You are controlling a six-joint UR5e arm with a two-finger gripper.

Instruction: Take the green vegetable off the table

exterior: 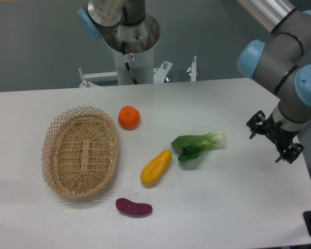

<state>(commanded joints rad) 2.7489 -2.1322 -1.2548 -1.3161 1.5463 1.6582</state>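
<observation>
From the fixed camera we pick up the end effector at the right side of the bench, hanging off the grey and blue arm. It holds nothing and touches nothing we can see. Its dark fingers point down at the bench, and from here we cannot tell how far apart they stand.

The green vegetable lies flat on the bench, well to the left of the end effector and apart from it. Its dark leaves point left toward the yellow fruit, and its pale stalk end points right.

On to writing: there is a small red-and-white sticker on the arm's base column at the back, too small for us to read. No other labels show.

Now the count. We have one green vegetable, one yellow fruit just left and below it, close but not touching. One orange sits further back, near the basket's upper rim. One purple sweet potato lies toward the front edge, below the yellow fruit. One oval wicker basket sits on the left, with no item inside it. One arm, one end effector.
</observation>
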